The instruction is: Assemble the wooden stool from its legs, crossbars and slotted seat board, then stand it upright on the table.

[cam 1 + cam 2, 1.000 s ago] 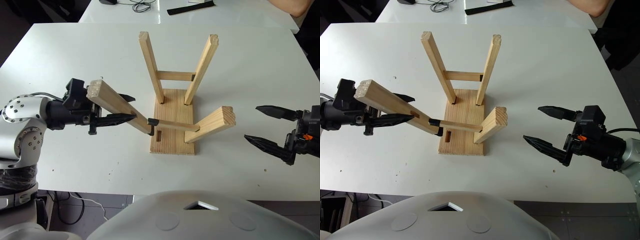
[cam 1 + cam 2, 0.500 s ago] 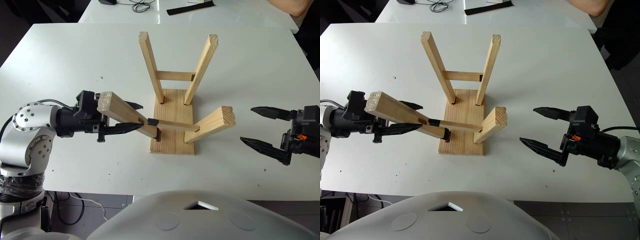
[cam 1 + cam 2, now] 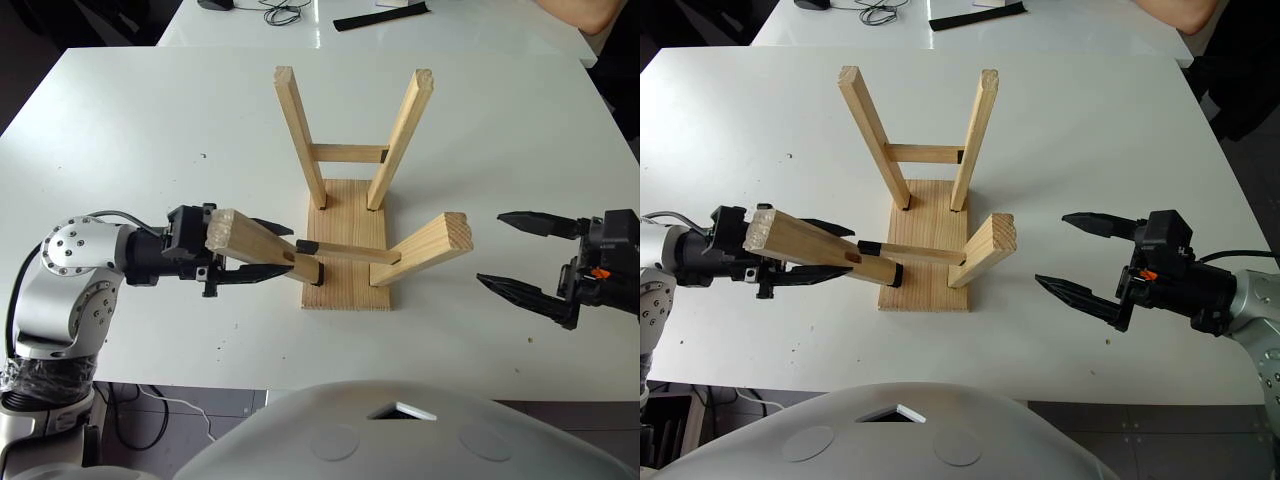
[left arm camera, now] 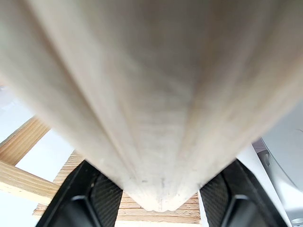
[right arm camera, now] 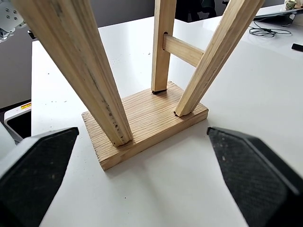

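1. Jaws spread wide, the right gripper [image 3: 490,248] is hovering over the table [image 3: 120,120], well apart from the seat board [image 3: 345,288].
2. The left gripper [image 3: 275,252] is clamping the tilted near leg [image 3: 255,243], whose foot is resting at the board's near left corner.
3. The near crossbar [image 3: 345,250] is joined only to the leaning right leg [image 3: 425,248].
4. The far legs [image 3: 300,135] and the far crossbar [image 3: 348,153] are standing on the board.
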